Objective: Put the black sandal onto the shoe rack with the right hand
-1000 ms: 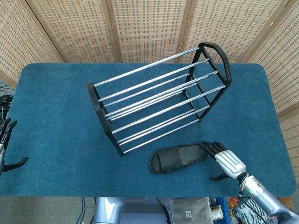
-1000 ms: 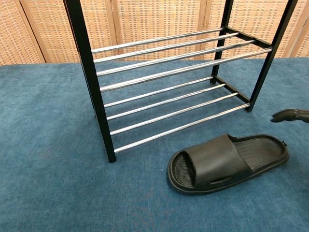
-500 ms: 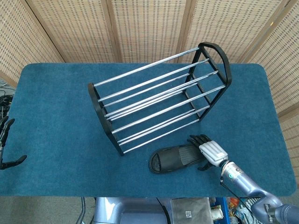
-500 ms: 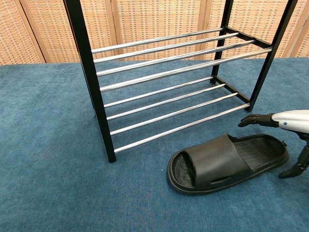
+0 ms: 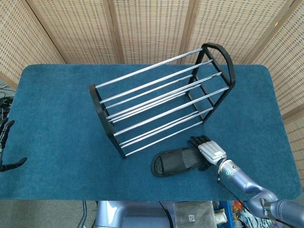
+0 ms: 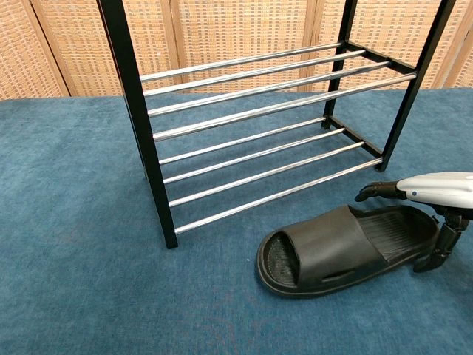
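Setting: woven screens behind; blue-carpeted desk [image 5: 57,104] carries everything.
Right hand [image 5: 207,150]: over the heel end of the black sandal [image 5: 179,161], fingers [image 6: 373,192] reaching across the heel, thumb down by its near edge; not clamped that I can tell, sandal flat on the desk.
Left hand [image 5: 5,142]: far off at the desk's left edge, holding nothing, fingers apart.
Shoe rack [image 5: 159,97]: just beyond the right hand, 2 tiers of chrome bars, both bare.
Progress: early; grasp, lift and placing all remain.
Room: near desk edge close behind the hand; rack's black end frame beside it; lower tier nearest.
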### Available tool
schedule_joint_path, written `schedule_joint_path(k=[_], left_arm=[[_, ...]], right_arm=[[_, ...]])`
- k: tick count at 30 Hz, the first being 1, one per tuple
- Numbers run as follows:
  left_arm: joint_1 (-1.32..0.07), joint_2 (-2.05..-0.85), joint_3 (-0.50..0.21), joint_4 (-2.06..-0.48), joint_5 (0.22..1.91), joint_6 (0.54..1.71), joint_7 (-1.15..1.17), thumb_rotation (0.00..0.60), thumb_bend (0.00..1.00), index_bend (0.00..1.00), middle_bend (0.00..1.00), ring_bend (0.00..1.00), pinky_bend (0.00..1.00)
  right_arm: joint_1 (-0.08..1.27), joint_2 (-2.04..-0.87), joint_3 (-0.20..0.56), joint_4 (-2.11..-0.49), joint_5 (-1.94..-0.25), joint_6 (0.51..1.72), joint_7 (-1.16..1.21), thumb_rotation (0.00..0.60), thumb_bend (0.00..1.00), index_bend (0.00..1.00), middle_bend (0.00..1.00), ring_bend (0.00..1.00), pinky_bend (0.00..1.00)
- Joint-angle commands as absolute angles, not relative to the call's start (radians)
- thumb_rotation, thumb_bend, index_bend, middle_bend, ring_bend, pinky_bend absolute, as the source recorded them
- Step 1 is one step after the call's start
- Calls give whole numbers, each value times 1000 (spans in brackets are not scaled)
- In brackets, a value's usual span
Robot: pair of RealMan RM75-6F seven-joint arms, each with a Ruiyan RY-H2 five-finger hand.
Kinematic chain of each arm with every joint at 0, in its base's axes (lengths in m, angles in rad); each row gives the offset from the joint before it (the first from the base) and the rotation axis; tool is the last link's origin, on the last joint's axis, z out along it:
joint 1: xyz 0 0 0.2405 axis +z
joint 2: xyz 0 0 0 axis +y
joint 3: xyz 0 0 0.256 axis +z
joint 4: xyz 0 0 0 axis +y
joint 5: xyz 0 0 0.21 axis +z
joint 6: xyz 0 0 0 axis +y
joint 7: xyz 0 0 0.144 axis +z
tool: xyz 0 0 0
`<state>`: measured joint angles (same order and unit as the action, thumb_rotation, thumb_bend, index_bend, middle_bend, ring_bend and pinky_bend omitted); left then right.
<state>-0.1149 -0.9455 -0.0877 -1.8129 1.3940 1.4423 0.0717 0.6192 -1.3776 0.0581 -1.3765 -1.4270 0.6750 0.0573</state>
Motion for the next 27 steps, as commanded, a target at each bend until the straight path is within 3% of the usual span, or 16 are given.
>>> schedule_joint_path(k=[1, 3, 6, 10, 13, 27], left_arm=[[-116, -946, -88, -1813, 1392, 1440, 73, 600, 100, 0, 0, 0, 0], [-117, -946, -88, -1814, 1391, 1439, 75, 600, 100, 0, 0, 0, 0], [-117, -946, -87, -1815, 1392, 1439, 77, 600, 100, 0, 0, 0, 0], [-117, -945, -87, -1816, 1392, 1440, 75, 600, 100, 0, 0, 0, 0], [-117, -944, -86, -1816, 1393, 1439, 72, 600, 100, 0, 0, 0, 0], [-110, -939, -76, -1822, 1418, 1452, 62, 600, 100, 0, 0, 0, 0]], right_arm=[[628, -1373, 64, -1379, -1387, 664, 32, 600, 0, 145, 155, 4, 0], [628, -1372, 64, -1379, -1373, 667, 24, 600, 0, 244, 243, 45, 0], [630, -1367, 61, -1386, -1357, 663, 17, 600, 44, 456, 416, 199, 67], [622, -1353, 54, -1416, -1360, 679, 37, 600, 173, 572, 533, 322, 191], [609, -1329, 46, -1445, -1384, 710, 72, 600, 216, 586, 547, 340, 211], [541, -1228, 49, -1551, -1382, 827, 211, 600, 243, 587, 545, 341, 215]])
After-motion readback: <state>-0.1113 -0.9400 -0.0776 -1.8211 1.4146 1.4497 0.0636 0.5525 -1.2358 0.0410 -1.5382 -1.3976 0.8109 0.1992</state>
